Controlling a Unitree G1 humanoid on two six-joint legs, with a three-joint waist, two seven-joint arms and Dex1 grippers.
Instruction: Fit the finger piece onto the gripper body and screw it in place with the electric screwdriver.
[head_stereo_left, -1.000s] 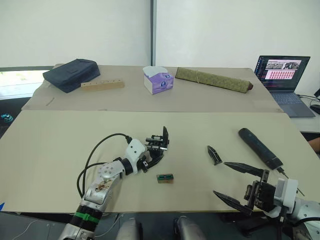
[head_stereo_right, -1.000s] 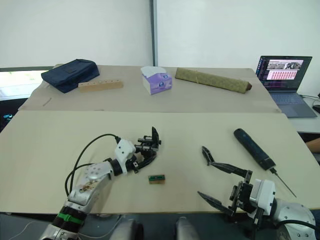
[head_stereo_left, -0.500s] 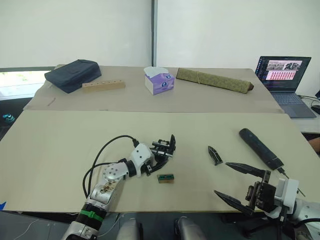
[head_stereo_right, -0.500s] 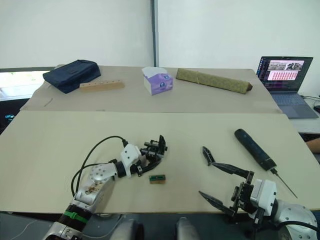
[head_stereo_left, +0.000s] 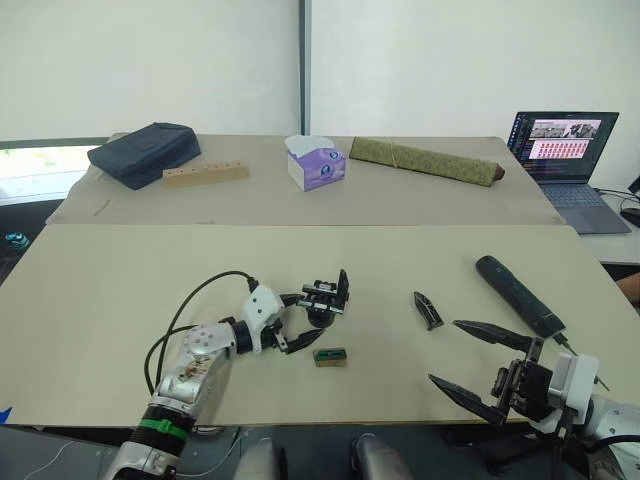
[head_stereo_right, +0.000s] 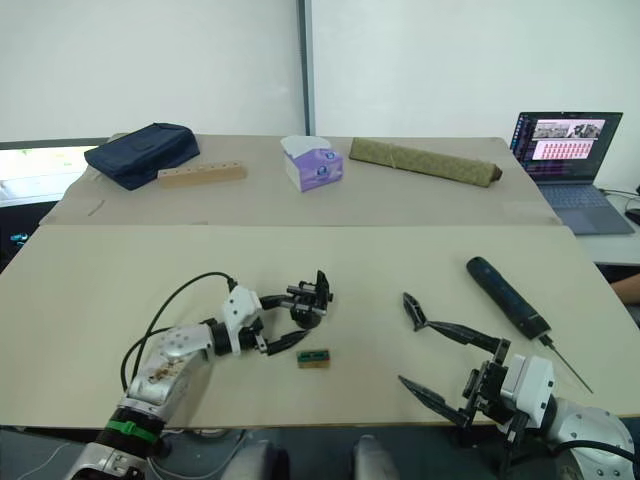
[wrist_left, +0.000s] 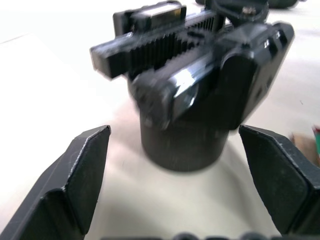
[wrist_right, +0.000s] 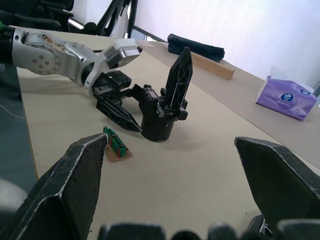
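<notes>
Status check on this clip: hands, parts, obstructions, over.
Both hands open: left hand straddling gripper body, right hand empty. Finger piece, electric screwdriver on table. Nothing blocking.

lab/office | laptop (head_stereo_left: 563, 146) | plain worktables (head_stereo_left: 120, 270) | white walls (head_stereo_left: 150, 60)

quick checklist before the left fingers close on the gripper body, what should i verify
1. Left gripper fingers open: ok, one on each side of the gripper body.
2. Fingers touching the body: not ok, a gap shows on both sides.
3. Body upright on the table: ok, its pointed finger sticks up.
4. Finger piece free to pick: ok, it lies alone on the table.
5. Right gripper open and holding nothing: ok.
6. Electric screwdriver within reach: cannot tell; it lies beyond the right gripper.
</notes>
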